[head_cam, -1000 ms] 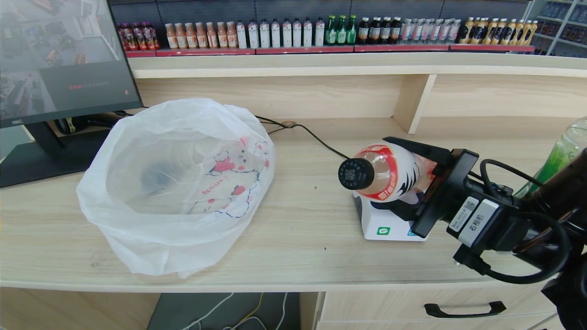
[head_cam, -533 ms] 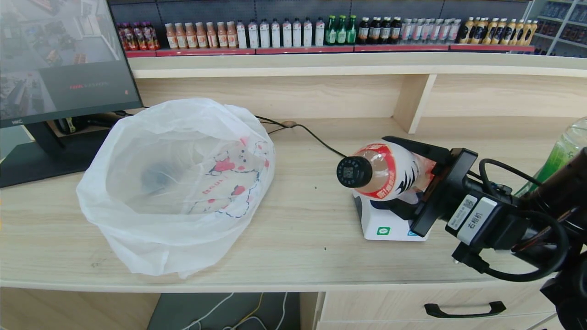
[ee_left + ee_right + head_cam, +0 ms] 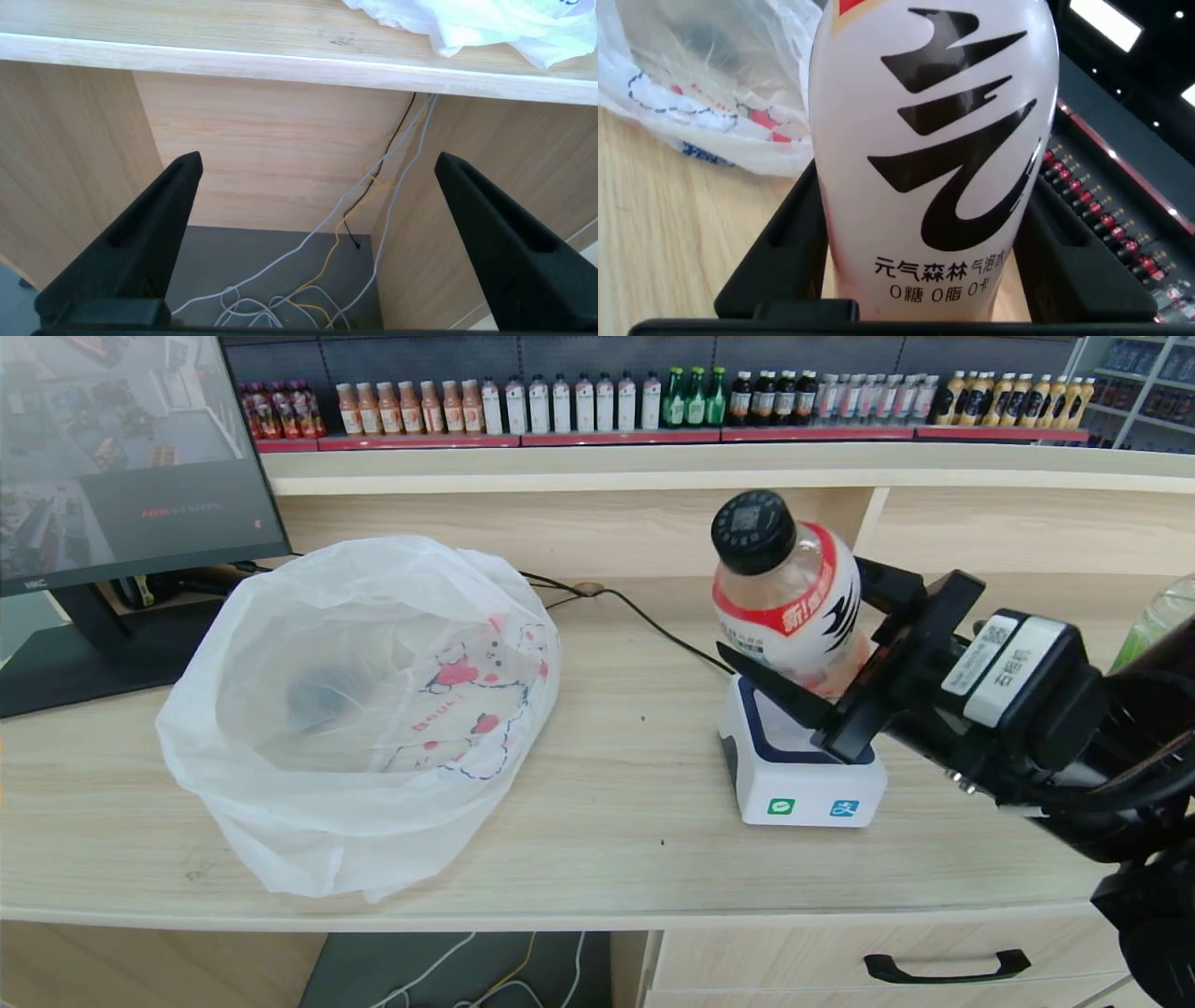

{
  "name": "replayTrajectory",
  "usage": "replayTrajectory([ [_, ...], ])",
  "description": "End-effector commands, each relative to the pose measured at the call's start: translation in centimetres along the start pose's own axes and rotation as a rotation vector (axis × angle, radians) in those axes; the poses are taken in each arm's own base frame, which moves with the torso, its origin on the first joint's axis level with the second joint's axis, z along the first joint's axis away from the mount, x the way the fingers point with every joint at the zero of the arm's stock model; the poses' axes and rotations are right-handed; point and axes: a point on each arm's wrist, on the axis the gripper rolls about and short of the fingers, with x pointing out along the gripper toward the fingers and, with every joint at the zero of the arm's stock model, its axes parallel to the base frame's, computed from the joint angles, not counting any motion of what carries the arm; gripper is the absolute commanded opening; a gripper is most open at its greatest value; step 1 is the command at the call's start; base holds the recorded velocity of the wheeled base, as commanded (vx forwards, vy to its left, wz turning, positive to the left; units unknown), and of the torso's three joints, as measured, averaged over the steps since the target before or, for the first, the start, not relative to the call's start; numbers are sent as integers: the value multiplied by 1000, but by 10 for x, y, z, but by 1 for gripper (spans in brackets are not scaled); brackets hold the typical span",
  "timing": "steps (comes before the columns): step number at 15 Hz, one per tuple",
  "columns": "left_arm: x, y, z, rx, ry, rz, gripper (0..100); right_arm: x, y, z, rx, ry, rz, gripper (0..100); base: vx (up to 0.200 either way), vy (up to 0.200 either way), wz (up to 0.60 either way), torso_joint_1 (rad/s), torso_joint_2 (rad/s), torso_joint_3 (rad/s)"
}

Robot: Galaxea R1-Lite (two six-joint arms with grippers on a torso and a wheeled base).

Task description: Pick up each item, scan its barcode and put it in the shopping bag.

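Observation:
My right gripper is shut on a white-labelled drink bottle with a black cap and red band, holding it nearly upright just above the white barcode scanner. The right wrist view shows the bottle clamped between the black fingers, with the bag behind it. The open white plastic shopping bag sits on the counter to the scanner's left, something dark lying inside it. My left gripper hangs open below the counter edge, facing cables under the desk.
A monitor stands at the back left. A black cable runs across the counter behind the scanner. A green bottle stands at the far right. A raised wooden shelf lines the back; a drawer handle sits below.
The right gripper has lifted and turned the bottle from lying sideways over the scanner to nearly upright, cap now pointing up. Bag and scanner have not moved.

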Motion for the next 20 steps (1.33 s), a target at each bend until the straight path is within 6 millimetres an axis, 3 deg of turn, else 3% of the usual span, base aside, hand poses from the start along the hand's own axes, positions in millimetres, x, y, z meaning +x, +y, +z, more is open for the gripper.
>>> replayTrajectory([
  [1, 0, 0, 0, 0, 0, 1, 100, 7, -10, 9, 57, -25, -57, 0, 0, 0, 0, 0, 0, 0],
  [6, 0, 0, 0, 0, 0, -1, 100, 1, -15, 8, 332, 41, -298, 0, 0, 0, 0, 0, 0, 0],
  [12, 0, 0, 0, 0, 0, -1, 100, -4, -11, 4, 621, 44, -328, 0, 0, 0, 0, 0, 0, 0],
  [14, 0, 0, 0, 0, 0, 1, 100, -7, -9, 2, 656, 71, -354, 0, 0, 0, 0, 0, 0, 0],
  [16, 0, 0, 0, 0, 0, 1, 100, 3, -20, 4, 652, 60, -460, 0, 0, 0, 0, 0, 0, 0],
  [20, 0, 0, 0, -1, 0, 1, 100, 7, -29, 7, 702, 45, -557, 0, -200, 0, 0, 2, 2, -4],
])
